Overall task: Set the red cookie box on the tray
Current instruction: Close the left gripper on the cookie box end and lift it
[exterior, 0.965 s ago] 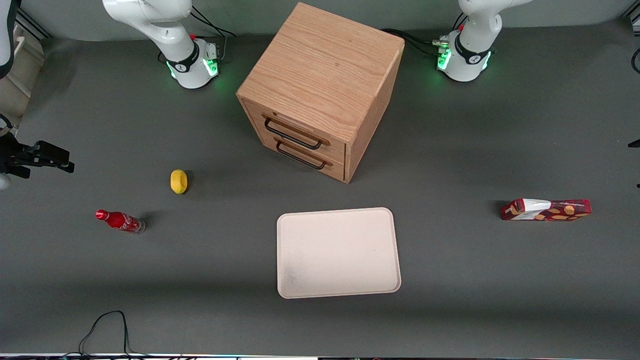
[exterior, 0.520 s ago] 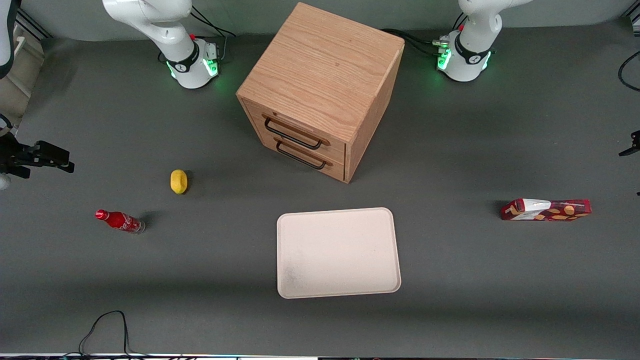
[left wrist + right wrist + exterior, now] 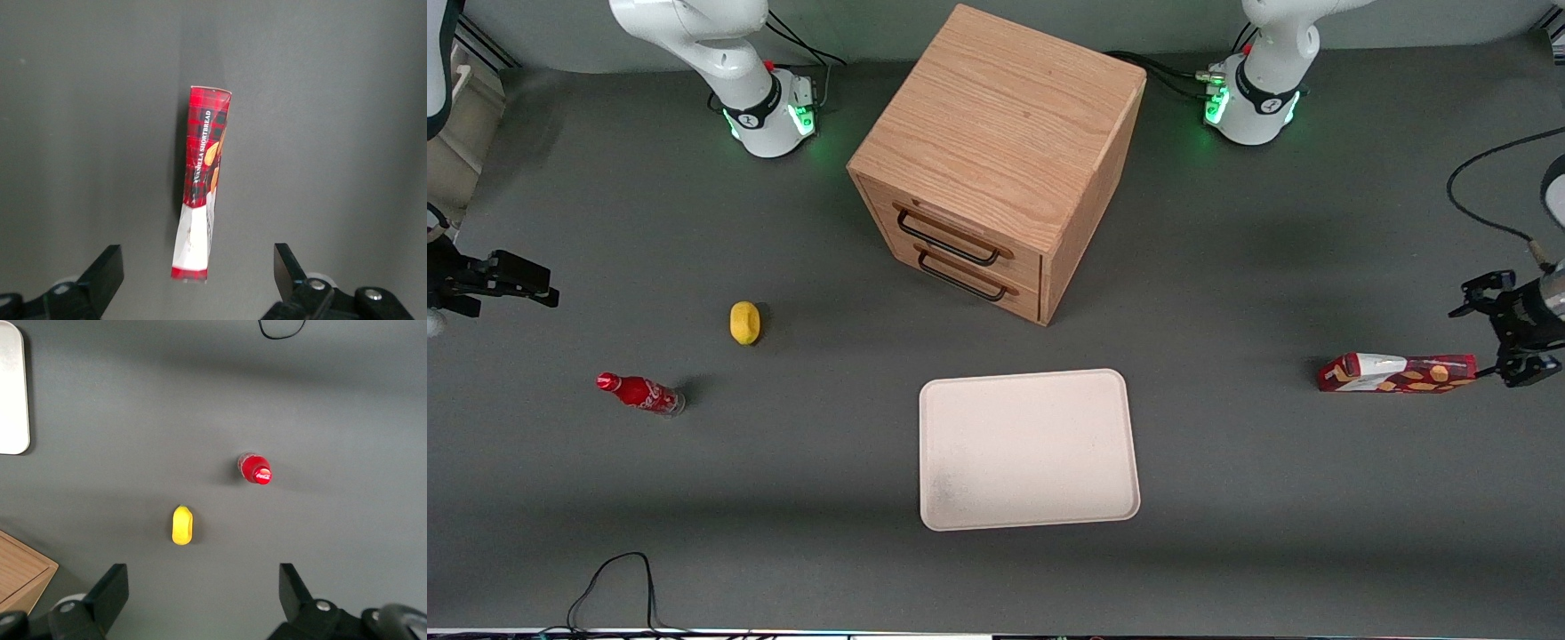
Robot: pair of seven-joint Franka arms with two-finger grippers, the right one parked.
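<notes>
— Gripper (image 3: 1504,333) status?
— Spread wide, holding nothing, still high above the box's end.
— Tray (image 3: 1029,449)?
— Bare, near the front camera, well apart from the cookie box (image 3: 1398,373) at the working arm's end.
— Handling?
— Probably light, stiff card; pinch its slim middle.

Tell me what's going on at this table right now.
The left arm's gripper is open and is coming down, still high above the end of the red cookie box, toward the working arm's end of the table, not yet touching it. The box rests on its narrow edge on the table. The tray, where it is meant to go, has nothing on it and lies nearer the front camera than the wooden drawer cabinet. A lemon and a small red cola bottle sit toward the parked arm's end.
</notes>
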